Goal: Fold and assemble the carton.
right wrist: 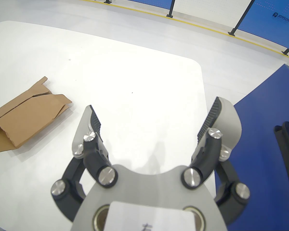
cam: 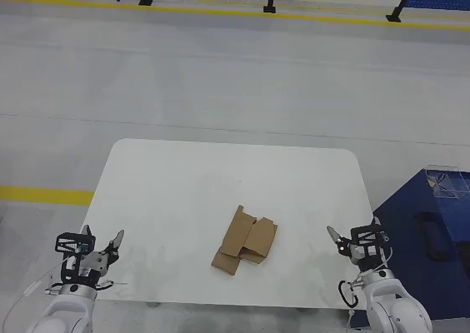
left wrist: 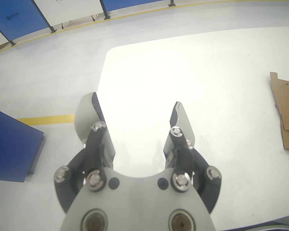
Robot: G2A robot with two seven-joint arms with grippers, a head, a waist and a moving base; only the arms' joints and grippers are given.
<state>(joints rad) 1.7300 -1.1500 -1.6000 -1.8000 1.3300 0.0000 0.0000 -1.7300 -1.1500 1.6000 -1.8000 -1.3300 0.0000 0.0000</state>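
Near the front-middle of the white bench point(cam: 177, 179), a flattened brown cardboard carton point(cam: 246, 240) is lying flat. Over the bench's near left corner the left pincer point(left wrist: 136, 98) is hovering, jaws standing wide and empty. At the near right edge the right pincer point(right wrist: 153, 102) is hovering, open even wider and empty.

The left gripper point(left wrist: 136, 102) is held over an edge of the white table point(left wrist: 183, 61), near a rounded corner, with its jaws spread wide and nothing between the ribbed black pads point(left wrist: 98, 109). The flattened brown carton point(left wrist: 287, 106) is laid on the tabletop, well apart from the gripper. A blue cart point(left wrist: 12, 150) and a yellow floor line point(left wrist: 45, 118) are seen beyond the table's edge.
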